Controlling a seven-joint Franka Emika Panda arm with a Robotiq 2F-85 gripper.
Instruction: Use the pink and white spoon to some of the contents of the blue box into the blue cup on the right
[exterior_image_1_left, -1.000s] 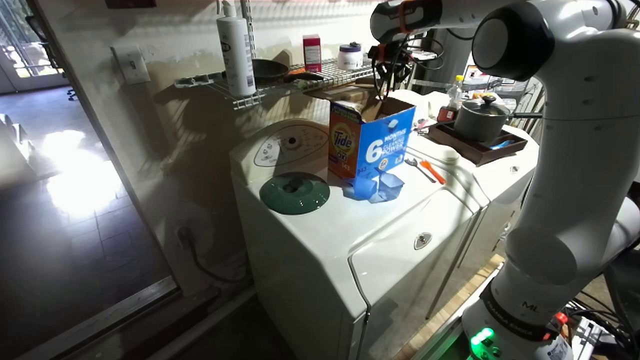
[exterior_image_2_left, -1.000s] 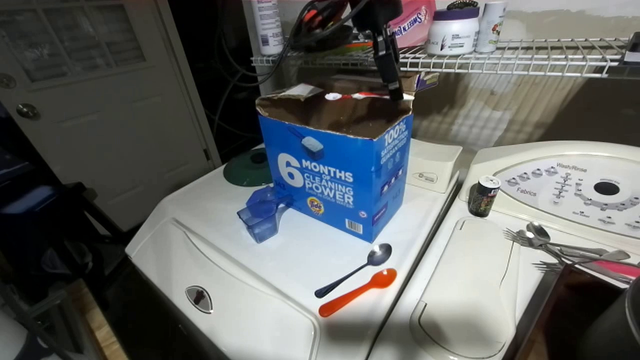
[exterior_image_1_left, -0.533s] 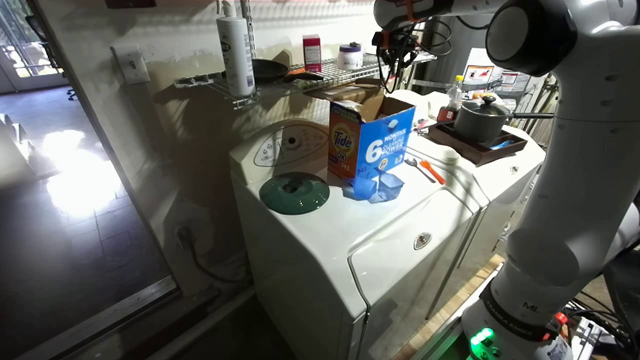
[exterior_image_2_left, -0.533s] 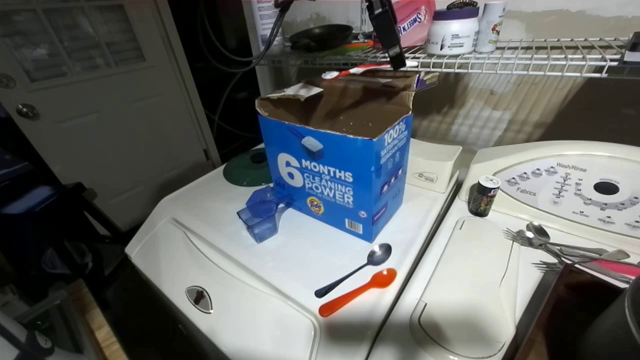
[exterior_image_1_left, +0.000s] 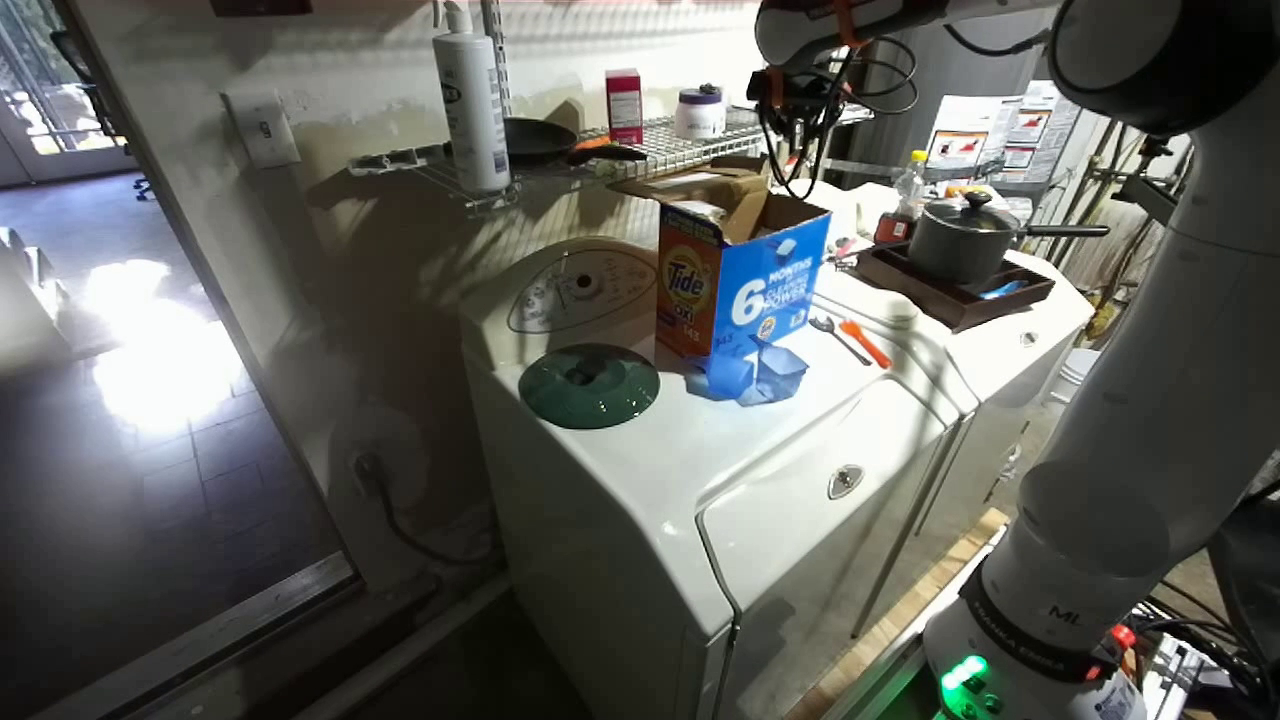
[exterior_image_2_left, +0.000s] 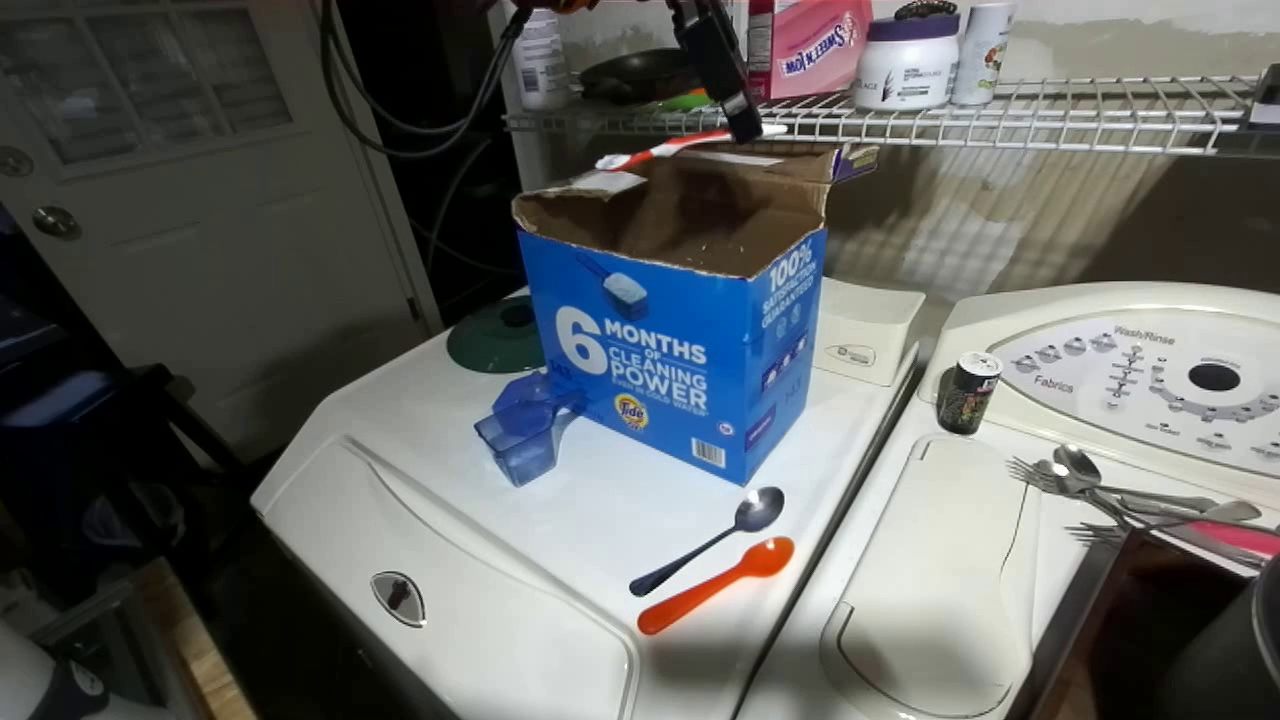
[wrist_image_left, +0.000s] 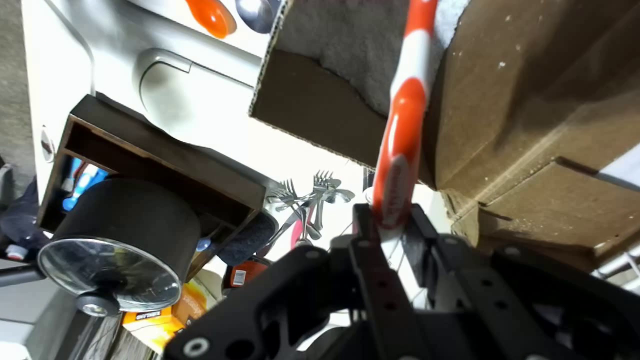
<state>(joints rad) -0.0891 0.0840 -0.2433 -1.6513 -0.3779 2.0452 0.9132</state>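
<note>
Red-white spoon (wrist_image_left: 406, 117) in the end effector (wrist_image_left: 391, 221)

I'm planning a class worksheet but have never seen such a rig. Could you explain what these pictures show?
The machine is a robot arm with a two-fingered gripper as its hand. Two views come from cameras outside it; the third comes from a camera on its wrist. On a white appliance stands an open blue box, with two blue cups beside it, and a dark spoon, an orange spoon and a green lid nearby. The gripper holds a slim red-and-white utensil, apparently a spoon, above the box.
</note>
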